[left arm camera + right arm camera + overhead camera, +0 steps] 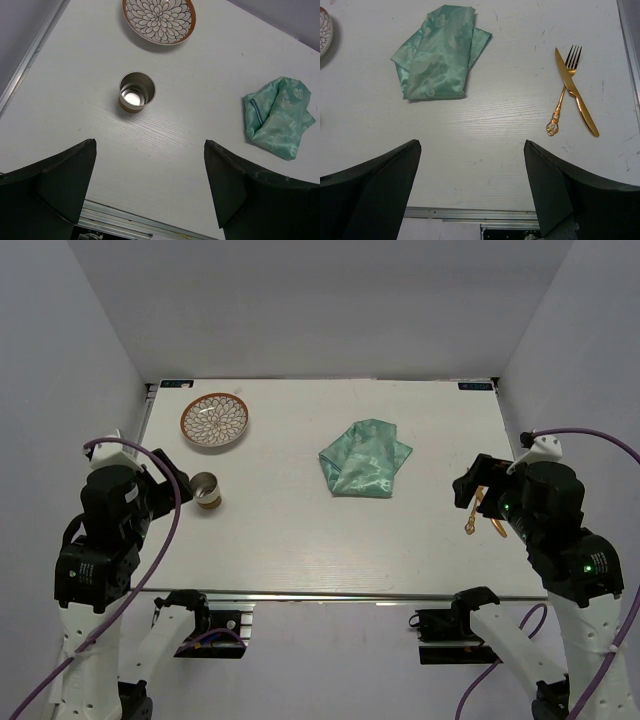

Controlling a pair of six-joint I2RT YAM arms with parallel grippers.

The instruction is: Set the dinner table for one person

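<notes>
The white dinner table [300, 540] has a silver rail along its near edge. A patterned plate [214, 422] with an orange rim lies at the back left, also in the left wrist view [159, 20]. A small metal cup [205, 490] stands upright in front of it [136, 91]. A folded green cloth [365, 459] lies in the middle [440, 52]. A gold knife [576, 92] lies crossed over a gold fork [563, 96] at the right. My left gripper [150, 190] is open and empty, above the table's near left. My right gripper [472, 190] is open and empty, above the near right.
Grey walls close in the table at the left, back and right. The silver rail [470, 214] runs along the near edge, with the arm mounts just below it. The cutlery is partly hidden behind my right arm in the top view [470, 525].
</notes>
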